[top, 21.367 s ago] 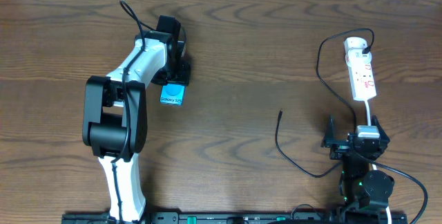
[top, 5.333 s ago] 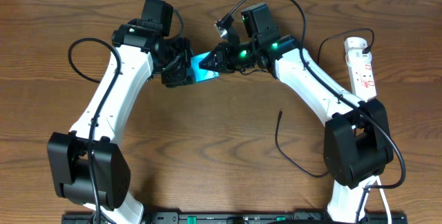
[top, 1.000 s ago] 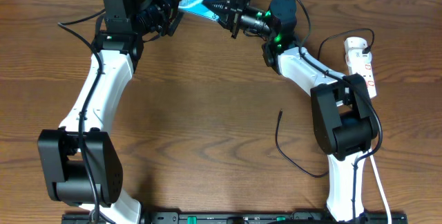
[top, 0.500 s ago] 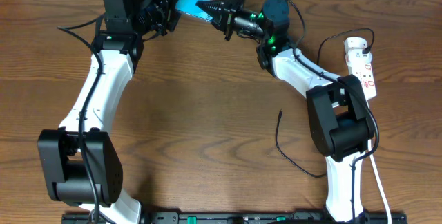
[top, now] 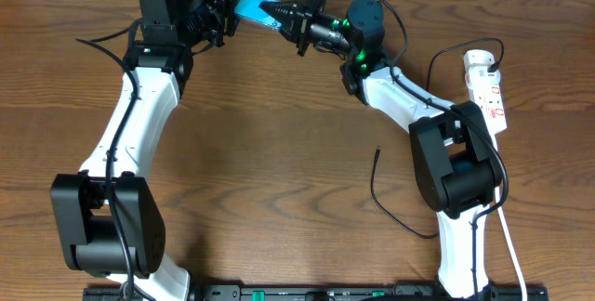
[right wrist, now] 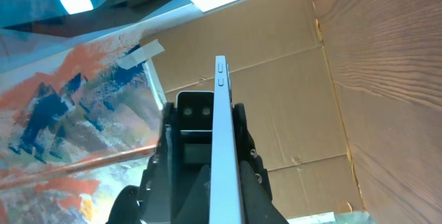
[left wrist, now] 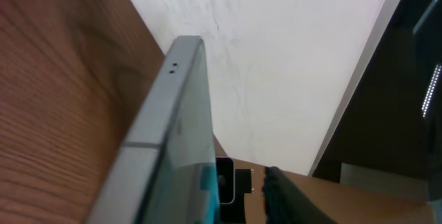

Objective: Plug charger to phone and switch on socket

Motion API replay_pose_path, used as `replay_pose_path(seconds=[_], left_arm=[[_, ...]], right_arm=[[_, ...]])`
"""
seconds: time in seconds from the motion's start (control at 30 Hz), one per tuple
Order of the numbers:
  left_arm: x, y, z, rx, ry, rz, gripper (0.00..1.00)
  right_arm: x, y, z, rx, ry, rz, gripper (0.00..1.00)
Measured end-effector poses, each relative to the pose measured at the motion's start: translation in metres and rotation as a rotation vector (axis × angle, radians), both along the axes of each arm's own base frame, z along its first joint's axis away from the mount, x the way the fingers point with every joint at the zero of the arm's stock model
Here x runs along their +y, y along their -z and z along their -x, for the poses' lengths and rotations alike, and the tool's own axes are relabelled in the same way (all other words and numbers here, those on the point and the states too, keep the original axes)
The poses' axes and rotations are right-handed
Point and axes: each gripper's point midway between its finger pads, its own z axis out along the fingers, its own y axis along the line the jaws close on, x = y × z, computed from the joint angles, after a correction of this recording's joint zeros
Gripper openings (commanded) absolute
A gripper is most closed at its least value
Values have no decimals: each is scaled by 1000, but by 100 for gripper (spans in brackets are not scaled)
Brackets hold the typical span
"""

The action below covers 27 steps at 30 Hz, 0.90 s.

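Pinching phone edgewise (screen shows overhead and, at a slant, in left wrist view).

1. The phone shows a teal-blue screen and a grey metallic edge.
2. The table is brown with darker wood grain.
3. The socket is white with red marks.
4. The charger is black.
5. The left arm and the right arm are white with black joints.
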Motion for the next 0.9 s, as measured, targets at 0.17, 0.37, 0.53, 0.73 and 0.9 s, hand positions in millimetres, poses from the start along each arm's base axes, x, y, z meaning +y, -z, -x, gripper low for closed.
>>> replay_pose_path(seconds=[0.17, 0.37, 0.53, 0.73, 0.9], left_arm=[[1, 1, 0, 6, -5, 3, 28], [1, 1, 0, 8, -6, 3, 20], [1, 3, 0, 13, -11, 0, 10], [2, 4, 0, 13, -11, -2, 8], [2, 4, 0, 13, -11, -2, 8]], right_arm=[[0, -1, -1, 6, 4, -5, 1], [-1, -1, -1, 10, 9, -9, 1], [-1, -3, -3, 12, 16, -14, 1], [-1, -3, -3, 28, 16, -20, 1], [-1, -3, -3, 35, 16, -23, 1]])
